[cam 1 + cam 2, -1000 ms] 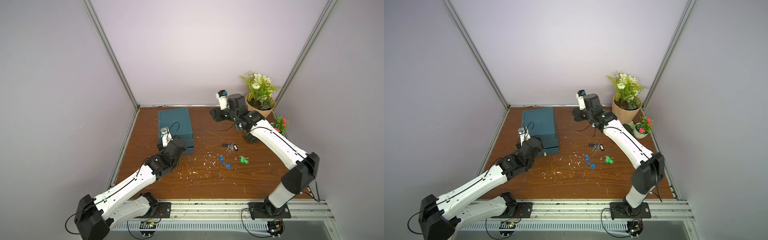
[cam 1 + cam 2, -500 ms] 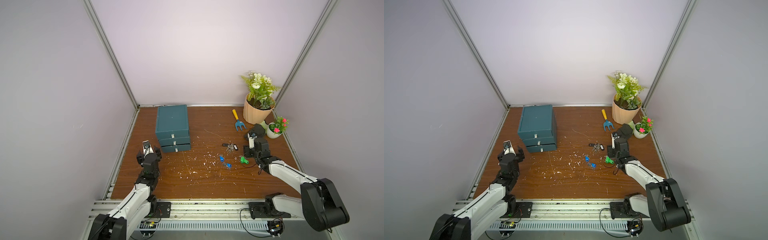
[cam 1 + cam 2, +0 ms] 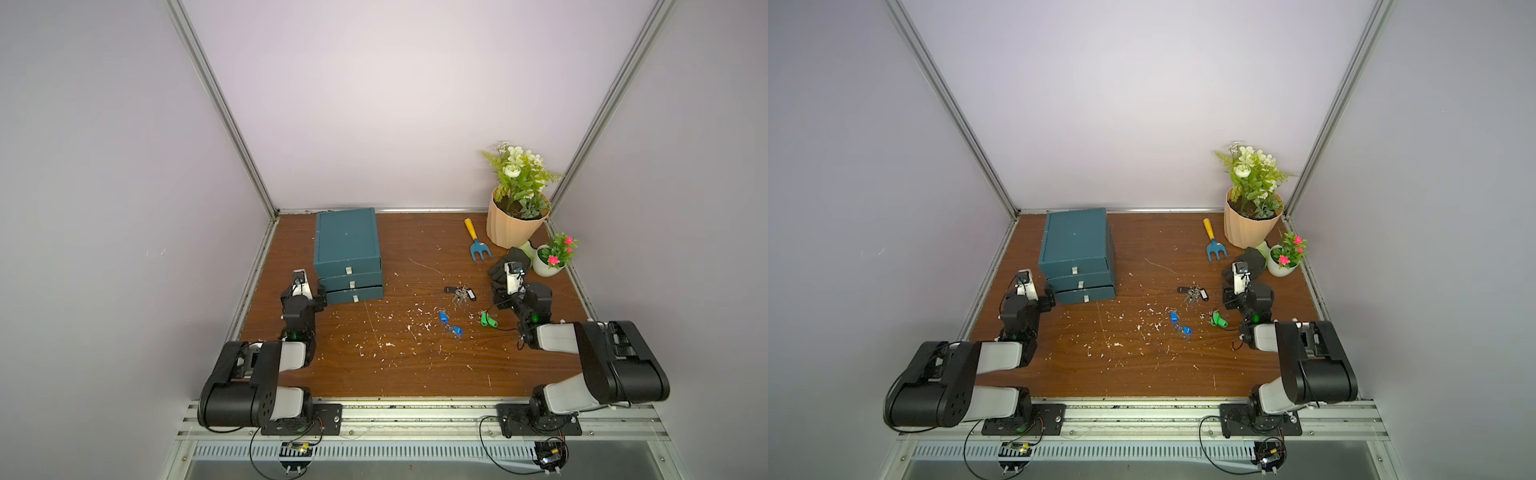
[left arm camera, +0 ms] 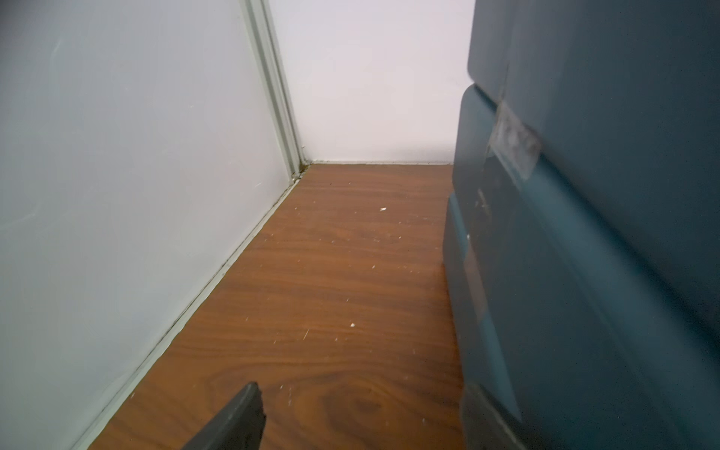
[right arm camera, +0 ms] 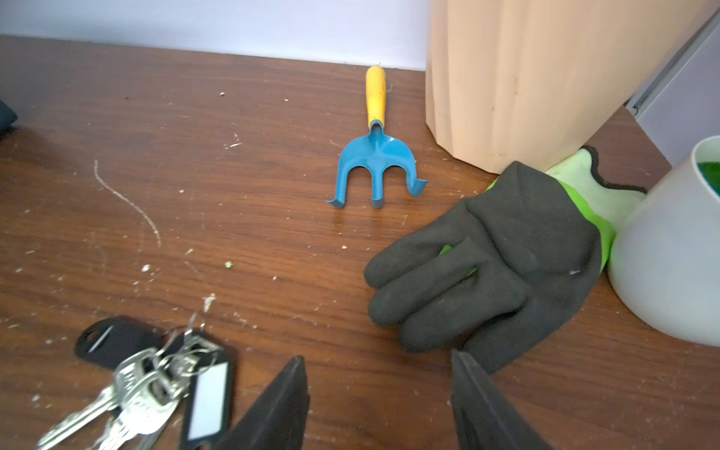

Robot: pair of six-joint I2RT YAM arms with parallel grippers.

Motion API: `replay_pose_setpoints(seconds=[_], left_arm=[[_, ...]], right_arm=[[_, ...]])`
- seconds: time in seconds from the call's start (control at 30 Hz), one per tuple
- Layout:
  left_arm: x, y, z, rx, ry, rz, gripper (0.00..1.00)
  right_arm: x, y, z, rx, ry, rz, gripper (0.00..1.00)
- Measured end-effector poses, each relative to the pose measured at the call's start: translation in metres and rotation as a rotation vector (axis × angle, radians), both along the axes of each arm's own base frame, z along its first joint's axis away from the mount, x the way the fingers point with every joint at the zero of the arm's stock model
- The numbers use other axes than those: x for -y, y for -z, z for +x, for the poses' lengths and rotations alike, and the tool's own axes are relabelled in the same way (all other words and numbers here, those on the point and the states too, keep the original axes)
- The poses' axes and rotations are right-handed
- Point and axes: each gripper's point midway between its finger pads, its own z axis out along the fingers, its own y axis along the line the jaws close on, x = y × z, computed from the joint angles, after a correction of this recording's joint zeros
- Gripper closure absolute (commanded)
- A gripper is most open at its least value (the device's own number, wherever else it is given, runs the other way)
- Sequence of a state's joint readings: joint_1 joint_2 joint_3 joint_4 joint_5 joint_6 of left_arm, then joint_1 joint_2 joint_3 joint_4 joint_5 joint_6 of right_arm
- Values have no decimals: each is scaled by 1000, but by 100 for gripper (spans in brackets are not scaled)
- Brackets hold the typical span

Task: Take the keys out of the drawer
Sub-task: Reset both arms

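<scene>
Robot-lab test cell. Plain pale lilac wall panels meet in bare aluminium corner posts, boxing in brown wood-grain tabletop. Left robot arm and right robot arm, black-and-white, bolted to aluminium base rail at front edge. Loose black cables and slotted grey cable duct below. Few props only: teal three-drawer box, flowering plant in ribbed peach pot. White chips litter top.

Teal drawer unit, keys scattered on wooden table, garden fork beside peach plant pot
</scene>
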State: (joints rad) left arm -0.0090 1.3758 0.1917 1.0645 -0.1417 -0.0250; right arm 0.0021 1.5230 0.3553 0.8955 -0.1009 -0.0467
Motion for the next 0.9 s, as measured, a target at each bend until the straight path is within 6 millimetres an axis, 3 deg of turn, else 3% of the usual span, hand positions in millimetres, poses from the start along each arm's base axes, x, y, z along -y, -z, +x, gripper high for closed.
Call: replay_pose_setpoints(seconds=[0.1, 0.2, 0.3, 0.33, 0.37, 0.57, 0.9], left_arm=[[16, -9, 3, 48, 96, 12, 16], [23, 0, 1, 67, 128, 22, 13], [13, 21, -2, 8, 70, 0, 0], [10, 19, -1, 12, 47, -9, 1], [7, 15, 1, 26, 32, -12, 1], [-6, -2, 3, 100, -48, -20, 1], [-12, -1, 3, 96, -92, -12, 1]], right_arm=[[7, -8, 3, 38, 5, 12, 37], [2, -17, -1, 88, -19, 16, 33], [2, -16, -11, 126, 12, 15, 13], [4, -14, -15, 136, 29, 17, 3], [7, -9, -18, 124, 49, 15, 0], [17, -16, -17, 157, 120, 1, 0], [19, -16, -18, 157, 138, -6, 0]])
